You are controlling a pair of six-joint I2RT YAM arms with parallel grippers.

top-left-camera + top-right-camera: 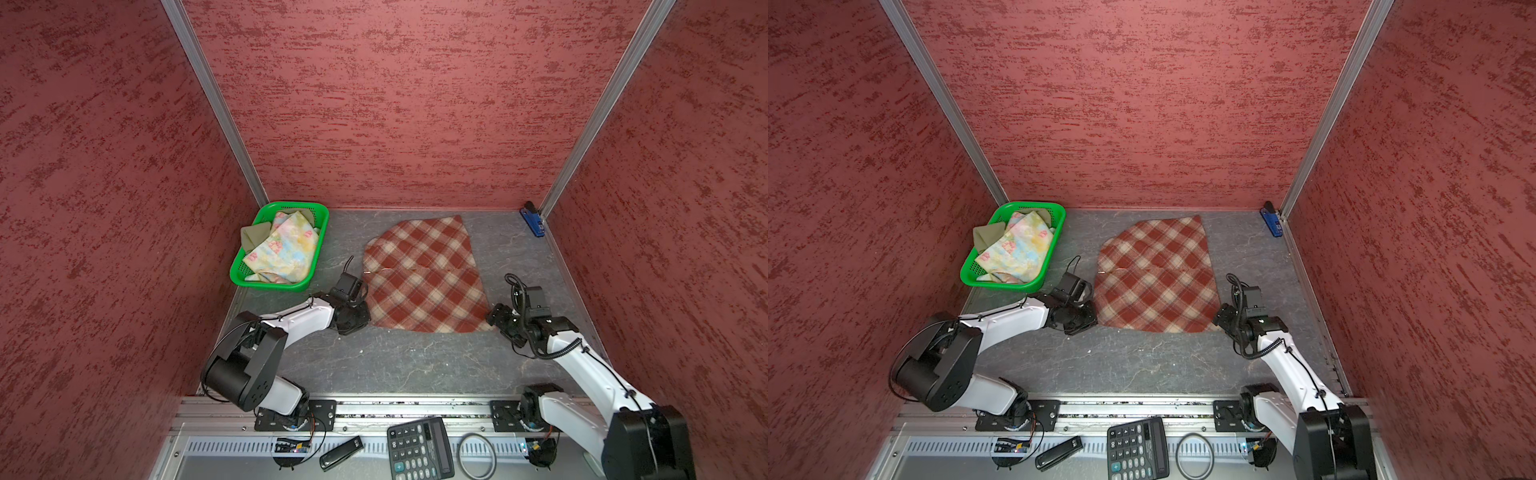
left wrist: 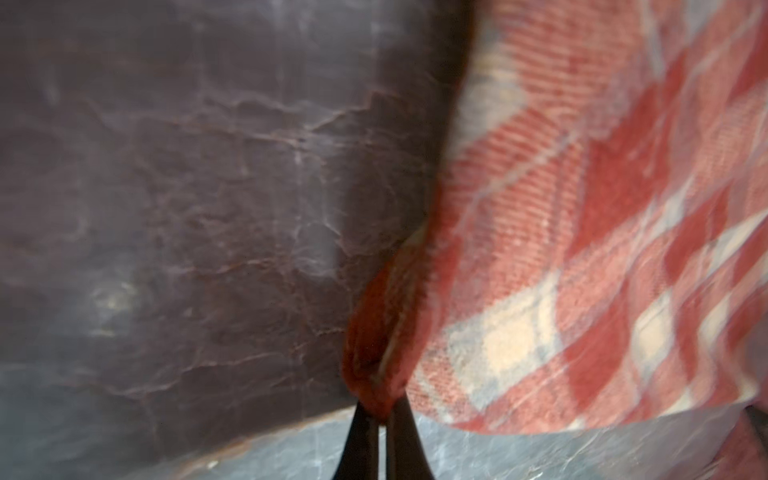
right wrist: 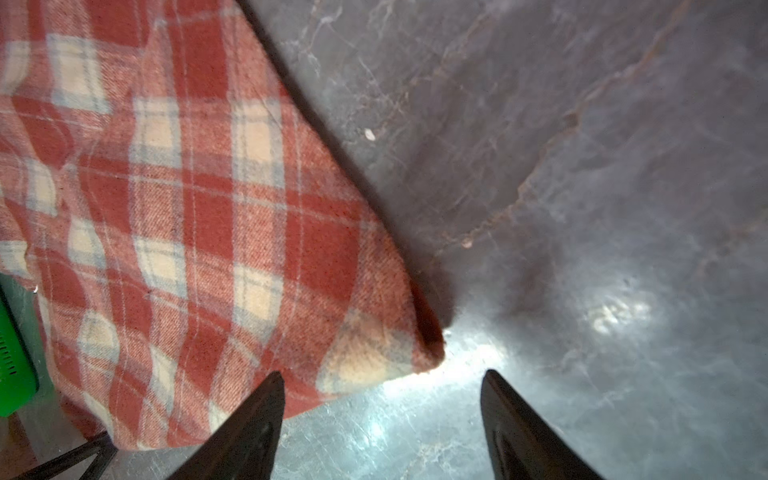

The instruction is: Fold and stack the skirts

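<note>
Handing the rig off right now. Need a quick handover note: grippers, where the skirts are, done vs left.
Left gripper: shut on the near left corner of the plaid skirt.
Right gripper: open, with the skirt's near right corner just ahead of its jaws, not gripped.
The plaid skirt lies spread on the table. The flowered skirt and olive skirt sit crumpled in the green basket.
Done: plaid skirt laid out, one corner gripped.
Left: grip the other corner, fold the plaid skirt, then fold the other two and stack all three.

A lab test cell: red panel walls (image 1: 415, 104), aluminium rail (image 1: 415, 410).
</note>
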